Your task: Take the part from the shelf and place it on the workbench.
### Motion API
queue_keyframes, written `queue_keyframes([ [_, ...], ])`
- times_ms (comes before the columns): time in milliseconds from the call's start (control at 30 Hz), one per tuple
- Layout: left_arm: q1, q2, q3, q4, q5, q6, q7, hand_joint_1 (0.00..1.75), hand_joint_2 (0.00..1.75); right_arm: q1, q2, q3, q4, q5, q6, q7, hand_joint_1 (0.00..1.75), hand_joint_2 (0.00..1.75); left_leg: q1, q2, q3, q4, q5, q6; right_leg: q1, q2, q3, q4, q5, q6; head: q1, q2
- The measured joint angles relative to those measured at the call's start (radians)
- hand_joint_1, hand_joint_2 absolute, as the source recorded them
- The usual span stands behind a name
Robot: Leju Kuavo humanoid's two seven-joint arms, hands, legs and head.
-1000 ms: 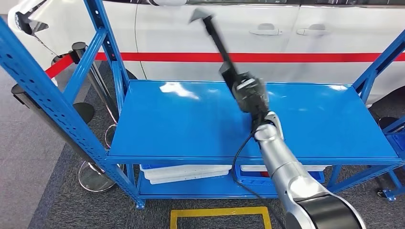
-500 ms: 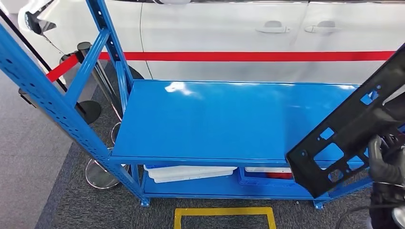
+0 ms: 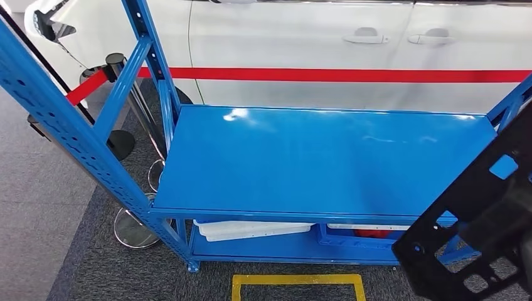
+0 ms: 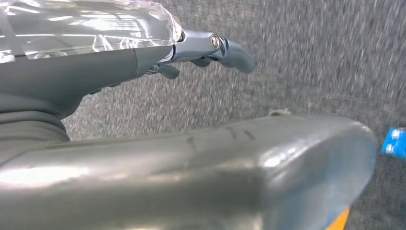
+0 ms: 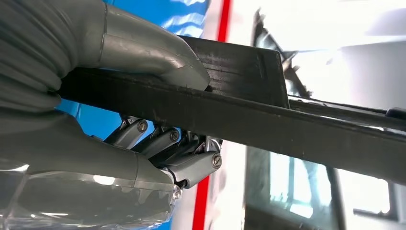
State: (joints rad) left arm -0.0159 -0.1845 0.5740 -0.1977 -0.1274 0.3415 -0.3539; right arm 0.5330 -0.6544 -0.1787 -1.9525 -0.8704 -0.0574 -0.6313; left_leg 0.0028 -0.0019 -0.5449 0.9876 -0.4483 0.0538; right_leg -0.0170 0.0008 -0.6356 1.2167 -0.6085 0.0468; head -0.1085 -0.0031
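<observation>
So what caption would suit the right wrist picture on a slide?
The right hand grips a flat black part, thumb over one face, fingers under the other.

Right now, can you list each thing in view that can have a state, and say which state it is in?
black part: off the shelf, held tilted in the air by the right hand.
right hand: thumb and fingers closed around the part's edge.
left hand: holds nothing, hangs over grey carpet.
shelf top: bare.
lower shelf: carries white trays.
car doors: closed.
</observation>
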Motion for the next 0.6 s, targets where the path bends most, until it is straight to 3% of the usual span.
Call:
queue_keyframes([
  [33, 0.001, 0.000, 0.003, 0.000, 0.001, 0.000, -0.002, 0.00, 0.00, 0.039, 0.015, -0.020, -0.020, -0.006, 0.029, -0.016, 1.75, 1.75, 0.000, 0.005, 0.000, 0.001, -0.002, -0.002, -0.005, 0.000, -0.026, 0.044, -0.009, 0.005, 0.000, 0.000],
  [67, 0.003, -0.001, 0.007, 0.000, 0.002, 0.000, -0.005, 0.00, 0.00, 0.067, 0.036, -0.033, -0.037, 0.007, 0.049, -0.029, 1.75, 1.75, 0.001, 0.012, 0.001, 0.002, -0.004, -0.004, -0.009, -0.001, -0.033, 0.047, 0.004, 0.010, 0.000, 0.000],
  [100, 0.004, -0.001, 0.011, 0.000, 0.002, 0.000, -0.006, 0.00, 0.00, 0.082, 0.064, -0.040, -0.048, 0.040, 0.066, -0.039, 1.75, 1.75, 0.003, 0.021, 0.001, 0.003, -0.007, -0.008, -0.013, -0.005, -0.019, 0.009, 0.035, 0.014, 0.000, 0.000],
  [167, 0.005, 0.000, 0.019, 0.000, 0.003, -0.002, -0.008, 0.00, 0.00, 0.069, 0.157, -0.037, -0.057, 0.167, 0.124, -0.053, 1.75, 1.75, 0.007, 0.041, 0.004, 0.008, -0.015, -0.019, -0.017, -0.032, 0.044, -0.129, 0.110, 0.018, 0.000, 0.000],
  [233, 0.004, 0.002, 0.025, 0.000, 0.002, -0.011, -0.005, 0.00, 0.00, 0.024, 0.290, -0.017, -0.055, 0.328, 0.215, -0.060, 1.75, 1.75, 0.005, 0.062, 0.008, 0.012, -0.022, -0.036, -0.013, -0.051, 0.079, -0.210, 0.147, 0.006, 0.000, 0.000],
  [333, -0.006, 0.003, 0.028, 0.000, -0.004, -0.030, 0.012, 0.00, 0.00, -0.032, 0.457, 0.014, -0.052, 0.461, 0.311, -0.061, 1.75, 1.75, 0.004, 0.087, 0.014, 0.014, -0.027, -0.059, -0.010, -0.027, 0.068, -0.210, 0.156, -0.024, 0.000, 0.000],
  [400, -0.011, 0.006, 0.029, 0.000, -0.008, -0.036, 0.022, 0.00, 0.00, -0.061, 0.526, 0.022, -0.052, 0.474, 0.328, -0.062, 1.75, 1.75, 0.008, 0.065, 0.003, 0.053, -0.067, -0.070, -0.011, -0.011, 0.058, -0.212, 0.167, -0.044, 0.000, 0.000],
  [467, -0.013, 0.010, 0.029, 0.000, -0.011, -0.041, 0.028, 0.00, 0.00, -0.087, 0.578, 0.027, -0.054, 0.478, 0.336, -0.062, 1.75, 1.75, 0.009, 0.025, -0.040, 0.168, -0.154, -0.072, -0.005, 0.005, 0.041, -0.213, 0.180, -0.060, 0.000, 0.000],
  [533, -0.012, 0.012, 0.029, 0.000, -0.013, -0.046, 0.033, 0.00, 0.00, -0.102, 0.619, 0.032, -0.057, 0.486, 0.343, -0.061, 1.75, 1.75, 0.008, 0.010, -0.077, 0.284, -0.217, -0.067, 0.004, 0.024, 0.022, -0.212, 0.194, -0.067, 0.000, 0.000],
  [567, -0.012, 0.013, 0.029, 0.000, -0.015, -0.048, 0.035, 0.00, 0.00, -0.107, 0.635, 0.034, -0.058, 0.492, 0.345, -0.061, 1.75, 1.75, 0.007, 0.009, -0.073, 0.298, -0.220, -0.062, 0.008, 0.036, 0.013, -0.212, 0.202, -0.068, 0.000, 0.000],
  [600, -0.012, 0.013, 0.029, 0.000, -0.016, -0.051, 0.037, 0.00, 0.00, -0.111, 0.650, 0.035, -0.059, 0.501, 0.346, -0.061, 1.75, 1.75, 0.005, 0.006, -0.051, 0.271, -0.204, -0.055, 0.013, 0.048, 0.005, -0.211, 0.210, -0.068, 0.000, 0.000],
])
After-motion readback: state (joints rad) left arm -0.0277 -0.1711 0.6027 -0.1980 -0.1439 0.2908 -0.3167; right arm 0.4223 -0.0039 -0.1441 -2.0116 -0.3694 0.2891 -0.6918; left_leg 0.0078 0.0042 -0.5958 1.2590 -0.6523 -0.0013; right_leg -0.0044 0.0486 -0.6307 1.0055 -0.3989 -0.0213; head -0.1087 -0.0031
